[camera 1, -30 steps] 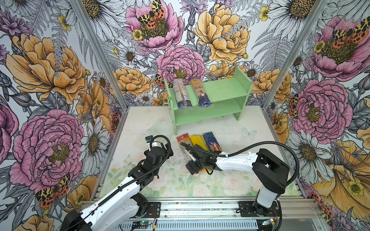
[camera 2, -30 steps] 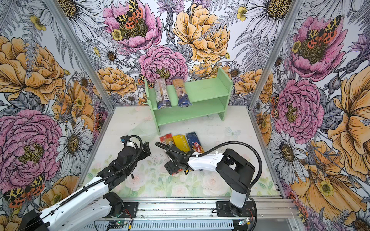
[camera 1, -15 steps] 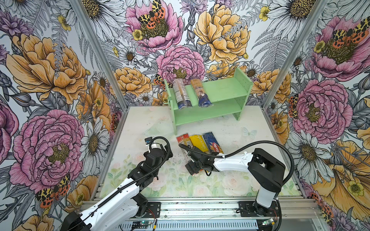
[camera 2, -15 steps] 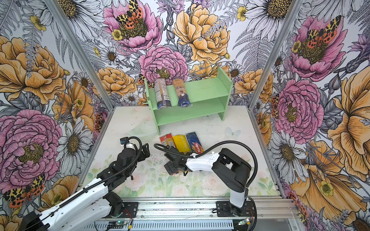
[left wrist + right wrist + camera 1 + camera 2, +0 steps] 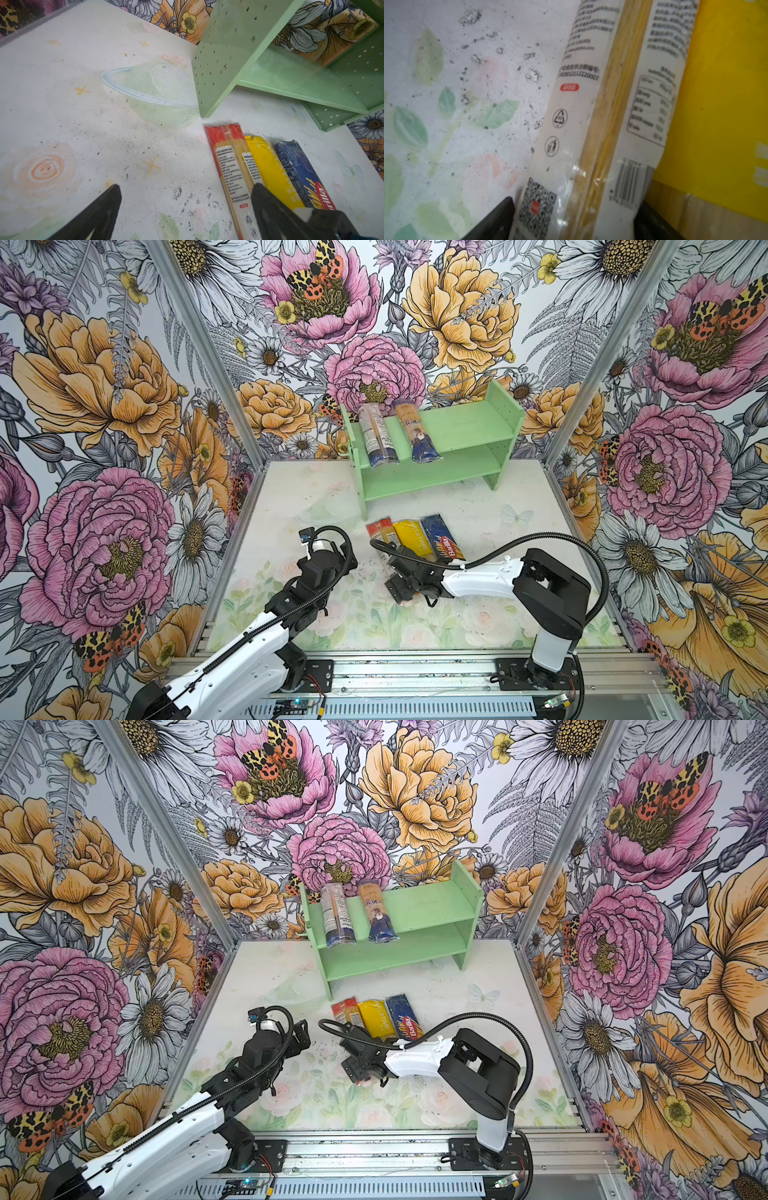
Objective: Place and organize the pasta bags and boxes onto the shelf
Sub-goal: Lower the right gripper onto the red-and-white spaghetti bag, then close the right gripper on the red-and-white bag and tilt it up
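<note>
In both top views the black wrist of the right arm covers the near end of the long red-ended bag of spaghetti (image 5: 384, 537), so the fingertips cannot be seen there. The near ends of the yellow bag (image 5: 409, 537) and of the dark blue Barilla box (image 5: 442, 537) are hidden under the same arm. These three packs lie flat and side by side on the pale flowered table (image 5: 478, 614), in front of the mint-green wooden shelf (image 5: 457, 435); the red-ended one is on the left.

In the right wrist view the right gripper (image 5: 576, 207) stands astride this red-ended bag. One black finger (image 5: 496, 220) is right at the bag's outer edge. The other finger is mostly hidden behind the bag, on the side of the yellow bag. The small print is blurred, and I cannot tell if the fingers already press on the bag.

The left gripper (image 5: 187, 187) is released, its fingers spread wide above bare table, just beside the red-ended bag.

Two clear bags with dark-blue ends (image 5: 376, 435) (image 5: 417, 433) lie across the top tier on the shelf's left part, with the blue ends over the front edge.
</note>
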`<state>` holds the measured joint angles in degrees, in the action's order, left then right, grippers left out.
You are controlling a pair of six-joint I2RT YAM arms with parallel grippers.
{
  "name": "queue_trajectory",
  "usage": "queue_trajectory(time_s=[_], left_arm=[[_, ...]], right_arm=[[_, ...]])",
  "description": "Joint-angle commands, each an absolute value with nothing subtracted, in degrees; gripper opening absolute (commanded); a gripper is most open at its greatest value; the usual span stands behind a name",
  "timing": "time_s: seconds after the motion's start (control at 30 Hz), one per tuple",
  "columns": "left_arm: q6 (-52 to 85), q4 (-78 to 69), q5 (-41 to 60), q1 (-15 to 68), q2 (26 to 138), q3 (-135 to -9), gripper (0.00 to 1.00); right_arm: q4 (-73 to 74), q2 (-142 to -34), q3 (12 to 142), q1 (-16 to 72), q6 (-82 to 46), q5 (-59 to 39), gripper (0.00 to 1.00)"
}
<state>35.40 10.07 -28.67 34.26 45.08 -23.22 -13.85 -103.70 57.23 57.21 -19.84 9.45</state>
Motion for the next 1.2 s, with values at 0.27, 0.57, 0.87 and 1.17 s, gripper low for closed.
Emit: queue_trajectory(time_s=[0.27,0.57,0.87,1.17], left_arm=[[36.4,8.9,-28.7,33.7,44.6,-22.3,0.99],[36.5,8.9,-28.7,33.4,44.6,-22.2,0.99],[36.6,8.8,-28.6,33.2,44.7,-22.0,0.99],[37.0,8.6,-28.4,33.1,44.8,-22.0,0.99]], right_arm=[[-13.4,-105.1,58.4,57.8,-20.3,9.6,0.69],[-13.5,-104.6,58.8,57.8,-19.9,8.7,0.54],[-13.7,-103.4,58.9,57.7,-19.0,7.7,0.42],[-14.5,-102.2,59.1,57.0,-18.2,6.6,0.31]])
